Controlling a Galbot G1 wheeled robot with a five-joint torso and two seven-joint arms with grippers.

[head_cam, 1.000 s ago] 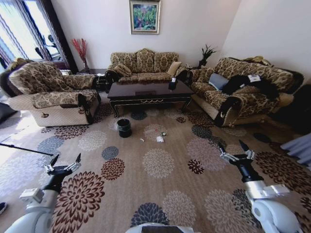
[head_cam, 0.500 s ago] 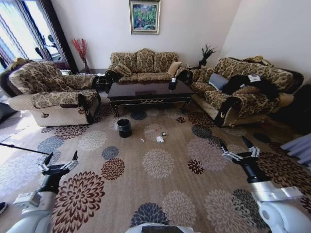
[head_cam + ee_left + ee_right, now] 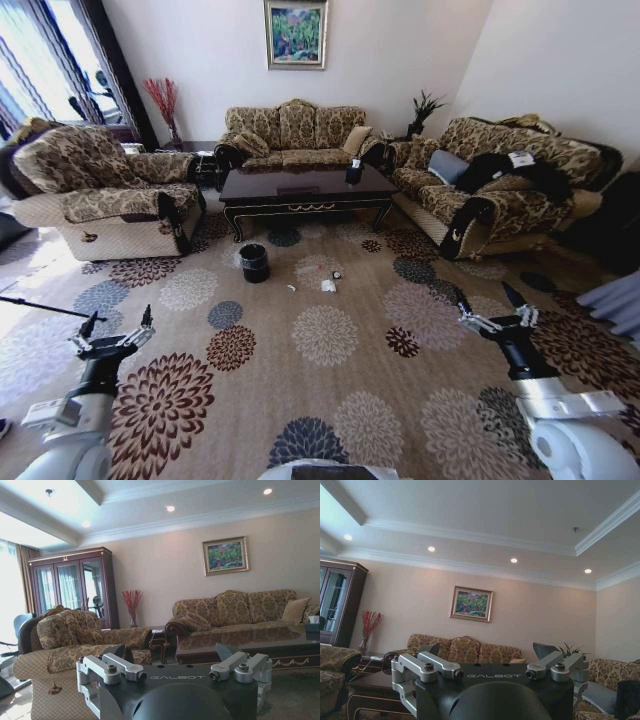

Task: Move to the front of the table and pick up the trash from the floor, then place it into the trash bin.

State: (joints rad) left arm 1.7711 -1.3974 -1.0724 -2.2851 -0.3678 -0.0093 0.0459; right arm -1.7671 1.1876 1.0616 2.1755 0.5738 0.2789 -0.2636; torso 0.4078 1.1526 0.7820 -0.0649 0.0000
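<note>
We are holding our left gripper [image 3: 112,330] high over the carpet [image 3: 330,400], fingers spread apart and holding nothing; an armchair [image 3: 105,190] is standing ahead of it. Ahead and to its right, the black trash bin [image 3: 254,262] is sitting upright just before the coffee table [image 3: 305,190], whose long axis is running across our view. Between the grippers and farther ahead, a white tissue [image 3: 328,286] and smaller scraps [image 3: 291,288] are lying right of the bin. Our right gripper [image 3: 492,312] is hovering likewise, fingers apart, a sofa [image 3: 490,185] ahead of it. Since a second ago, both grippers are rising and the view is drifting slightly.
</note>
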